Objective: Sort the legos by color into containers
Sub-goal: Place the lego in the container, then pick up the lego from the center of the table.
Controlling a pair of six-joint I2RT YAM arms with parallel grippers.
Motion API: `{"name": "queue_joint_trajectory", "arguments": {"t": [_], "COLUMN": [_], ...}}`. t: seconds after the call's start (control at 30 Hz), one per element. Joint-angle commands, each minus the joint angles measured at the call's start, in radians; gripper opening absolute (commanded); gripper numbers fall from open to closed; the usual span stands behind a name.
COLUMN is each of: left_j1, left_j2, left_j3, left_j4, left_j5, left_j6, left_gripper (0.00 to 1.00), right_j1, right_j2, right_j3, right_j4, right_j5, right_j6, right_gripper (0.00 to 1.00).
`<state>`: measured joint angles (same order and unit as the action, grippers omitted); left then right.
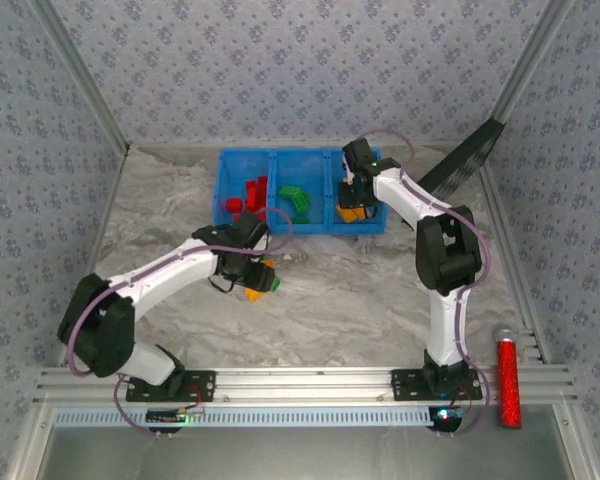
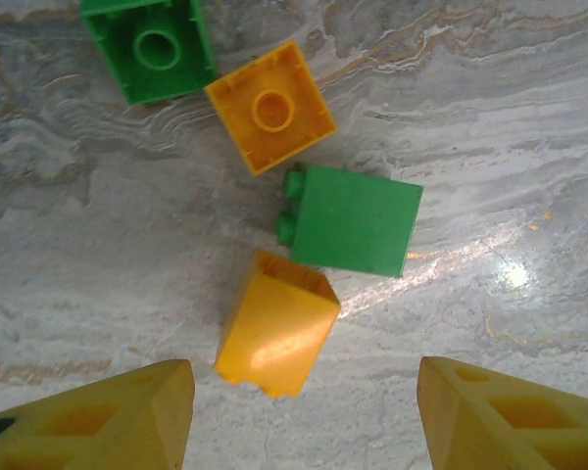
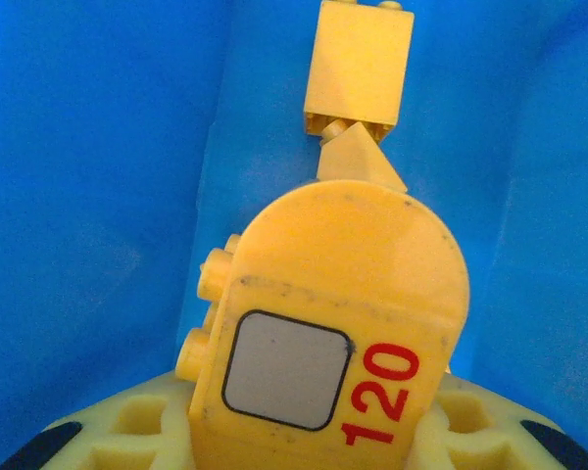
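Grey-veined marble table (image 1: pixel 360 300), flowered wallpaper (image 1: pixel 280 70) on three sides. Blue tray (image 1: pixel 220 190) sits at the far edge. Just in front of the tray, my left gripper (image 2: pixel 304 382) hangs spread wide over four loose legos (image 2: pixel 277 333), two green and two yellow. Inside the tray's right compartment, my right gripper (image 3: pixel 314 436) clamps a yellow 120 brick (image 3: pixel 333 313). Red bricks (image 1: pixel 250 195) fill the tray's left compartment, green bricks (image 1: pixel 298 200) its middle.

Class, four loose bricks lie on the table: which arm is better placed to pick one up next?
Left. The left gripper, open, hovers over a yellow brick; the right gripper is at the tray, holding a yellow piece.
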<state>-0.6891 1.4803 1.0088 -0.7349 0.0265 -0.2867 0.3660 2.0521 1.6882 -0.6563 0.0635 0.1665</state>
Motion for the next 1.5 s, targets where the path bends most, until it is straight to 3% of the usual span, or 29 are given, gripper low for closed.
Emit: {"name": "queue_joint_trajectory", "arguments": {"t": [0.0, 0.3, 0.67, 1.17, 1.47], "left_j1": [-0.017, -0.029, -0.035, -0.056, -0.057], "left_j2": [0.054, 0.157, 0.249, 0.302, 0.315], "left_j3": [0.040, 0.092, 0.106, 0.103, 0.108], "left_j4": [0.004, 0.044, 0.097, 0.103, 0.126], "left_j5": [-0.041, -0.064, -0.041, 0.028, 0.005], "left_j6": [0.038, 0.066, 0.078, 0.080, 0.046], "left_gripper": [0.62, 0.62, 0.62, 0.60, 0.58], "right_j1": [0.002, 0.003, 0.001, -0.005, -0.008], "right_j2": [0.016, -0.020, -0.085, -0.132, -0.135], "right_j3": [0.037, 0.039, 0.039, 0.048, 0.024], "right_j4": [-0.025, -0.061, -0.088, -0.108, -0.094], "right_j5": [-0.010, -0.040, -0.042, -0.026, -0.031], "right_j6": [-0.016, -0.033, -0.043, -0.049, -0.048], "right_gripper": [0.29, 0.45, 0.55, 0.58, 0.59]}}
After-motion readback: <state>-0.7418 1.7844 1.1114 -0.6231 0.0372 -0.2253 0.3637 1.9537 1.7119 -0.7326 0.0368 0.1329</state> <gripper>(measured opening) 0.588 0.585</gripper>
